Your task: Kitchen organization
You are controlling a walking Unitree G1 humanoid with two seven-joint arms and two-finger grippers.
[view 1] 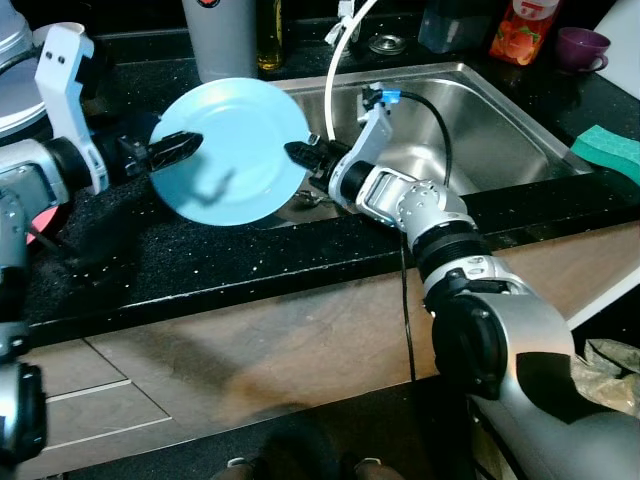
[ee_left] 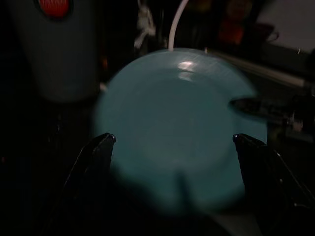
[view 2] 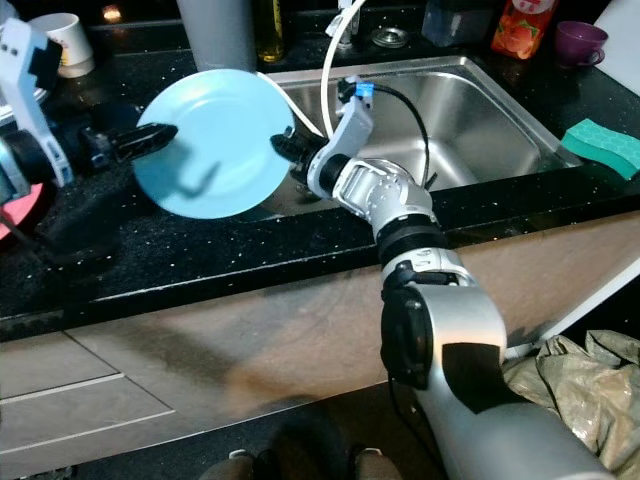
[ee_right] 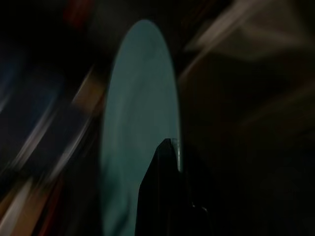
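Two grippers: both are at one light blue plate (view 1: pixel 240 150), which is lifted and tilted above the black counter (view 1: pixel 180 265), at the left edge of the steel sink (view 1: pixel 480 120).
Right gripper (view 1: pixel 300 154): its fingers are closed on the plate's right rim; in the right wrist view one black finger (ee_right: pixel 165 191) lies along the rim, seen edge-on. I judge that this grip carries the plate.
Left gripper (view 1: pixel 178 147): it points at the plate's left rim. In the left wrist view its two fingers (ee_left: pixel 96 157) stand wide apart, with the plate between and beyond them, so it is not clamped on anything.
Why held so: a rim grip from the side leaves the opposite rim free, probably so that the other arm can draw back.
Step in hand: probably carrying the plate over the sink with the right gripper, while the left one draws back.
Risk: the plate hangs on one small grip; if the right one lets go early, it may drop.
Nearby: a green sponge (view 1: pixel 612 152) right of the sink, a purple cup (view 1: pixel 581 46) behind.
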